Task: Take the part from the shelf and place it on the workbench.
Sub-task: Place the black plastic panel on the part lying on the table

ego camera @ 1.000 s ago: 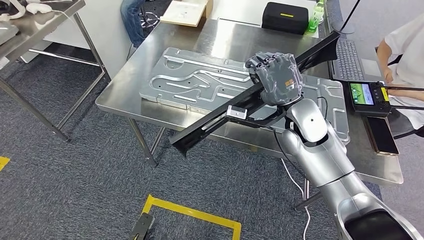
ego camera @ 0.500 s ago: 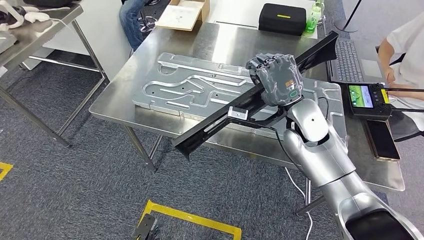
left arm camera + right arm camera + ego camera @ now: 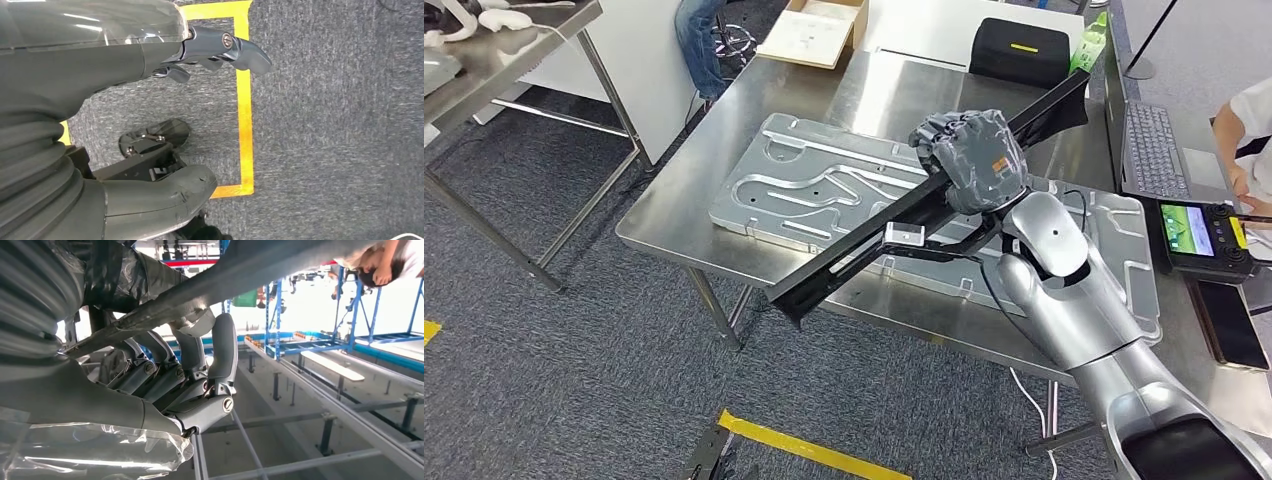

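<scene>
Right hand [image 3: 972, 160] grips the long black part [image 3: 924, 200] near its middle, fingers wrapped around the bar in the right wrist view. The part hangs slanted above the counter [image 3: 724, 170], one end past the near edge toward 7 o'clock, the other toward 1 o'clock. Since a second ago the whole view has shifted: the camera moved, the grip is unchanged. Judgement: carry nearly done, lowering remains. Left hand [image 3: 150, 50] hangs over the floor holding nothing, fingers loosely apart.
</scene>
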You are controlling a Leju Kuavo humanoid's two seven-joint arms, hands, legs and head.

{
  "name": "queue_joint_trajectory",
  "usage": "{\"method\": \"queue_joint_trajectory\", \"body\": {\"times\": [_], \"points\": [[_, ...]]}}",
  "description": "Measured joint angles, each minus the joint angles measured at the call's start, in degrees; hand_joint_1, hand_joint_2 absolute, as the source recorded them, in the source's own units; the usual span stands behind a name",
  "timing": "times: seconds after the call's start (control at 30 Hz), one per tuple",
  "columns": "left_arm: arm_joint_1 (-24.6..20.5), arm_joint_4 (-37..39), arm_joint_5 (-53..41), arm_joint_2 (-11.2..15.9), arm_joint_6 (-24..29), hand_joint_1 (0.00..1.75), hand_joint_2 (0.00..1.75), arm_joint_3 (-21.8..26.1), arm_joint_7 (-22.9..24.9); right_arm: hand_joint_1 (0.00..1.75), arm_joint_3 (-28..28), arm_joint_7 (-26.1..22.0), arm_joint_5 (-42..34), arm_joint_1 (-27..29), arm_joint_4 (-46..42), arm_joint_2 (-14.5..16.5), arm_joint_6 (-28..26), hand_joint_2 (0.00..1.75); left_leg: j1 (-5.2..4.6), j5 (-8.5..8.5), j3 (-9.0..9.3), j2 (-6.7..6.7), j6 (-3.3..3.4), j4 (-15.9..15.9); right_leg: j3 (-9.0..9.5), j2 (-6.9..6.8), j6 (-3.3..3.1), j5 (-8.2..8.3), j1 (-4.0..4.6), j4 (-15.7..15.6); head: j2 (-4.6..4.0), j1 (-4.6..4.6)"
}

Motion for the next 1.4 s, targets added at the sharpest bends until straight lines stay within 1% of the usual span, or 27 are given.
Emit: {"method": "queue_joint_trajectory", "body": {"times": [0.03, 0.1, 0.17, 0.23, 0.3, 0.37, 0.4, 0.43, 0.47, 0.53, 0.6, 0.67, 0.7, 0.77, 0.8, 0.87, 0.9, 0.93, 0.97, 1.0, 1.07, 1.1, 1.17, 1.27, 1.3, 1.33, 1.4], "points": [[0.02, 0.01, -0.01, -0.11, 0.00, 0.00, 1.75, -0.04, 0.00, 1.75, 0.04, -0.14, -0.15, -0.28, 0.00, -0.20, 0.11, 1.75, -0.10, -0.36, 0.54, -0.07, -0.03, -0.02, 1.12, 0.02, -0.54, 2.75, 0.20, -3.74, 0.00, -0.01], [-0.09, 0.03, -0.04, -0.30, 0.04, 0.00, 1.75, -0.13, -0.02, 1.75, 0.19, -0.39, -0.23, -0.88, 0.00, -0.45, 0.29, 1.75, -0.15, -0.89, 1.08, -0.16, -0.32, -0.14, 2.84, 0.06, -1.50, 5.40, 0.72, -9.18, 0.00, -0.04], [-0.18, 0.04, -0.08, -0.41, 0.09, 0.00, 1.75, -0.23, -0.06, 1.75, 0.37, -0.65, -0.23, -1.25, -0.02, -0.57, 0.49, 1.75, -0.13, -0.82, 1.23, -0.16, -0.90, 0.10, 3.43, 0.11, -2.08, 5.41, 1.06, -10.65, 0.00, -0.06], [-0.14, 0.03, -0.06, -0.41, 0.15, 0.00, 1.75, -0.29, -0.11, 1.75, 0.56, -1.05, -0.44, -1.61, -0.04, -0.72, 1.03, 1.75, -0.25, -1.20, 1.22, -0.02, -1.44, 1.00, 4.45, 0.04, -2.48, 5.85, 0.63, -11.49, 0.00, -0.07], [-0.21, 0.02, -0.02, -0.38, 0.25, 0.00, 1.75, -0.31, -0.16, 1.75, 0.83, -1.51, -0.81, -2.31, -0.04, -0.89, 1.67, 1.75, -0.14, -3.51, -0.38, 0.18, -1.94, 4.62, 5.27, -0.06, -2.79, 5.89, 0.11, -12.03, 0.00, -0.15], [-0.28, 0.02, 0.00, -0.38, 0.41, 0.00, 1.75, -0.31, -0.17, 1.75, 1.15, -1.73, -1.04, -2.80, -0.03, -0.98, 2.00, 1.75, 0.31, -6.80, -3.92, 0.33, -2.64, 11.41, 5.40, -0.05, -2.99, 5.72, 0.09, -12.04, 0.00, -0.23], [-0.24, 0.02, 0.01, -0.36, 0.64, 0.00, 1.75, -0.31, -0.18, 1.75, 1.34, -1.77, -1.14, -2.86, -0.02, -1.00, 2.17, 1.75, 0.57, -7.74, -5.61, 0.40, -3.04, 14.16, 5.39, -0.04, -2.98, 5.61, 0.05, -11.96, 0.00, -0.24], [-0.17, 0.02, 0.02, -0.34, 0.92, 0.00, 1.75, -0.31, -0.20, 1.75, 1.55, -1.78, -1.24, -2.85, 0.00, -1.05, 2.34, 1.75, 0.79, -7.57, -6.52, 0.51, -3.38, 15.10, 5.39, -0.01, -2.88, 5.48, -0.04, -11.82, 0.00, -0.24], [-0.12, 0.02, 0.02, -0.33, 1.27, 0.00, 1.75, -0.31, -0.25, 1.75, 1.72, -1.78, -1.39, -2.83, 0.02, -1.11, 2.50, 1.75, 1.02, -6.24, -6.40, 0.63, -3.71, 13.90, 5.40, 0.02, -2.68, 5.31, -0.17, -11.61, 0.00, -0.24], [-0.10, 0.02, 0.09, -0.33, 1.80, 0.00, 1.75, -0.31, -0.40, 1.75, 1.98, -1.78, -1.75, -2.89, 0.03, -1.25, 2.59, 1.75, 1.46, -1.77, -3.78, 0.79, -4.24, 6.84, 5.38, 0.06, -2.05, 4.82, -0.50, -10.97, 0.00, -0.24], [-0.13, 0.02, 0.35, -0.38, 1.99, 0.00, 1.75, -0.31, -0.61, 1.75, 2.16, -1.76, -2.10, -2.97, 0.06, -1.43, 2.53, 1.75, 1.37, -0.05, -1.91, 0.81, -4.00, 1.53, 5.01, 0.09, -1.31, 4.49, -0.58, -10.28, 0.00, -0.24], [-0.01, 0.02, 0.66, -0.42, 2.11, 0.00, 1.75, -0.31, -0.84, 1.75, 2.34, -1.61, -2.26, -2.95, 0.15, -1.72, 2.32, 1.75, 1.03, -0.13, -1.91, 0.76, -2.95, 0.87, 4.64, 0.08, -0.59, 4.46, -0.43, -10.07, 0.00, -0.24], [0.07, 0.02, 0.75, -0.43, 2.14, 0.00, 1.75, -0.31, -0.96, 1.75, 2.40, -1.46, -2.28, -2.95, 0.18, -1.87, 2.11, 1.75, 1.06, 0.42, -1.86, 0.75, -2.39, 0.90, 4.59, 0.08, -0.21, 4.44, -0.41, -10.12, 0.00, -0.23], [0.10, 0.02, 0.90, -0.49, 1.45, 0.00, 1.75, -0.31, -1.33, 1.75, 2.45, -1.14, -2.29, -3.01, 0.20, -2.17, 1.56, 1.75, 1.14, 0.81, -1.70, 0.71, -1.54, 0.52, 4.13, 0.07, 0.35, 3.49, -0.62, -8.95, 0.00, -0.22], [0.03, 0.02, 0.92, -0.51, 0.64, 0.00, 1.75, -0.32, -1.57, 1.75, 2.45, -1.03, -2.29, -3.11, 0.21, -2.28, 1.27, 1.75, 1.22, 0.77, -1.60, 0.69, -1.14, 0.28, 3.12, 0.08, 0.54, 2.29, -0.68, -6.84, 0.00, -0.20], [-0.01, 0.02, 0.91, -0.48, -1.04, 0.00, 1.75, -0.34, -2.07, 1.75, 2.47, -0.93, -2.29, -3.19, 0.32, -2.46, 0.85, 1.75, 1.09, 0.18, -1.40, 0.64, -0.49, 0.13, -0.69, 0.07, 0.80, -0.68, -0.72, 0.51, 0.00, -0.19], [0.09, 0.02, 0.90, -0.45, -1.58, 0.00, 1.75, -0.37, -2.23, 1.75, 2.49, -0.91, -2.29, -3.09, 0.44, -2.50, 0.73, 1.75, 0.98, -0.16, -1.18, 0.62, -0.35, 0.12, -2.71, 0.08, 0.88, -1.52, -0.71, 4.06, 0.00, -0.19], [0.23, 0.02, 0.90, -0.43, -1.81, 0.00, 1.75, -0.39, -2.34, 1.75, 2.51, -0.90, -2.27, -2.94, 0.56, -2.52, 0.63, 1.75, 0.88, -0.47, -0.84, 0.62, -0.25, 0.13, -4.04, 0.07, 0.89, -1.39, -0.71, 6.05, 0.00, -0.20], [0.37, 0.02, 0.90, -0.42, -1.89, 0.00, 1.75, -0.41, -2.37, 1.75, 2.53, -0.90, -2.24, -2.80, 0.67, -2.54, 0.55, 1.75, 0.80, -0.72, -0.35, 0.64, -0.28, 0.15, -4.22, 0.07, 0.78, -0.12, -0.69, 5.73, 0.00, -0.20], [0.46, 0.02, 0.91, -0.42, -1.81, 0.00, 1.75, -0.44, -2.36, 1.75, 2.54, -0.90, -2.21, -2.72, 0.74, -2.58, 0.44, 1.75, 0.71, -0.95, 0.26, 0.65, -0.35, 0.19, -3.19, 0.07, 0.54, 2.04, -0.65, 3.06, 0.00, -0.20], [0.45, 0.02, 0.93, -0.50, -0.97, 0.00, 1.75, -0.49, -2.16, 1.75, 2.55, -0.88, -2.15, -2.72, 0.82, -2.69, 0.10, 1.75, 0.55, -1.39, 1.26, 0.65, -0.65, 0.24, 0.28, 0.11, -0.31, 6.30, -0.28, -4.72, 0.00, -0.22], [0.36, 0.02, 0.94, -0.56, -0.17, 0.00, 1.75, -0.52, -1.91, 1.75, 2.55, -0.87, -2.09, -2.75, 0.86, -2.76, -0.10, 1.75, 0.52, -1.54, 1.43, 0.62, -0.89, 0.26, 1.59, 0.11, -0.73, 7.27, 0.01, -7.64, 0.00, -0.21], [0.18, 0.02, 0.91, -0.69, 1.57, 0.00, 1.75, -0.61, -1.34, 1.75, 2.56, -0.82, -1.97, -2.66, 0.92, -2.90, -0.39, 1.75, 0.60, -1.72, 1.26, 0.59, -1.45, 0.17, 2.39, 0.11, -1.34, 6.91, 0.52, -9.59, 0.00, -0.21], [0.11, 0.01, 0.85, -0.72, 2.98, 0.00, 1.75, -0.81, -1.04, 1.75, 2.56, -0.79, -1.89, -2.37, 0.86, -3.08, -0.53, 1.75, 0.54, -2.68, 1.18, 0.71, -2.31, 0.69, 3.37, 0.01, -1.86, 6.35, 0.12, -11.06, 0.00, -0.20], [0.08, 0.01, 0.85, -0.72, 2.99, 0.00, 1.75, -0.86, -1.14, 1.75, 2.56, -0.78, -1.89, -2.31, 0.83, -3.14, -0.55, 1.75, 0.50, -3.66, 0.40, 0.77, -2.53, 2.50, 3.89, -0.06, -2.06, 6.25, -0.13, -11.50, 0.00, -0.21], [0.05, 0.00, 0.89, -0.71, 2.67, 0.00, 1.75, -0.90, -1.31, 1.75, 2.56, -0.76, -1.88, -2.24, 0.80, -3.17, -0.56, 1.75, 0.56, -5.02, -1.18, 0.82, -2.69, 5.59, 4.32, -0.14, -2.28, 6.07, -0.26, -11.71, 0.00, -0.23], [0.10, 0.00, 0.98, -0.67, 1.60, 0.00, 1.75, -0.97, -1.67, 1.75, 2.58, -0.79, -1.87, -2.02, 0.79, -3.24, -0.57, 1.75, 0.66, -7.48, -5.61, 0.82, -2.99, 13.15, 4.80, -0.18, -2.57, 5.58, -0.26, -11.72, 0.00, -0.24]]}}
